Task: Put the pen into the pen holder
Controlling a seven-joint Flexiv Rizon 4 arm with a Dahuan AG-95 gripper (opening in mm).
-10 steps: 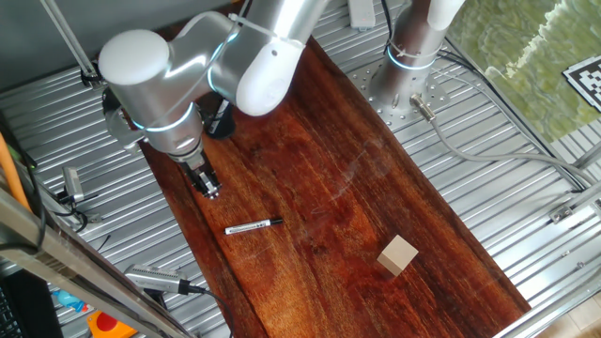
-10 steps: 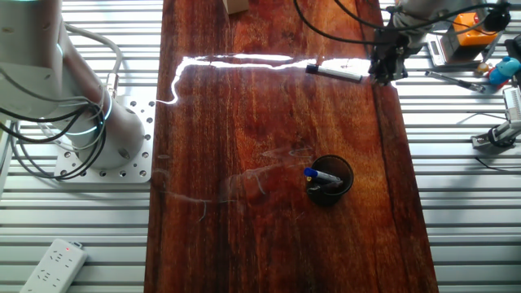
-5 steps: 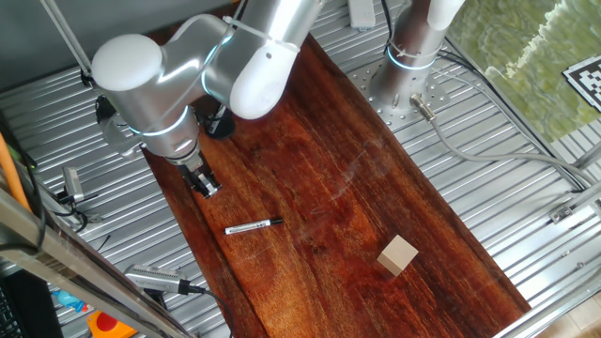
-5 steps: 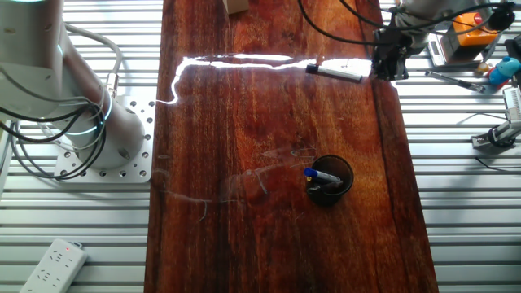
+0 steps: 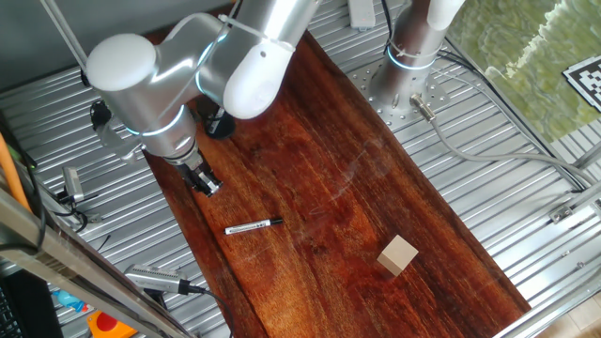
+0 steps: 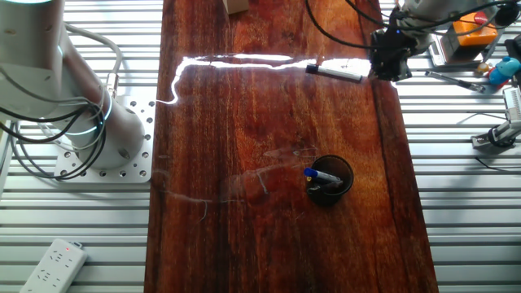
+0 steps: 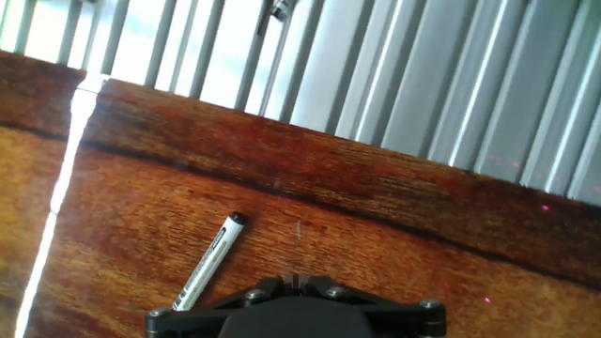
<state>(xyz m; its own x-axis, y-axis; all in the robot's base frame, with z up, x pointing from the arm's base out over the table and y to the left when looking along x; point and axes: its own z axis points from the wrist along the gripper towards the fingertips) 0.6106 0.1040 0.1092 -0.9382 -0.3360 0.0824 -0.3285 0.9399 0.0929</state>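
Note:
The pen (image 5: 254, 226) lies flat on the wooden board (image 5: 357, 188), white with a black tip. It also shows in the other fixed view (image 6: 335, 73) and in the hand view (image 7: 208, 260). My gripper (image 5: 205, 183) hangs above the board near its edge, a short way from the pen, shut and empty. It shows in the other fixed view (image 6: 389, 69) to the right of the pen, and in the hand view (image 7: 296, 280) its fingers are pressed together. The black pen holder (image 6: 330, 181) stands on the board with a blue-capped pen (image 6: 321, 174) in it; the arm partly hides it (image 5: 219, 124).
A tan wooden cube (image 5: 398, 254) sits on the board's near end. The arm's base (image 5: 404, 75) stands on the metal slats. Tools (image 5: 160, 279) and an orange device (image 6: 472, 24) lie off the board near my gripper. A power strip (image 6: 53, 264) lies beyond the base.
My gripper has turned slightly in place, no farther from the pen. The pen and holder have not moved.

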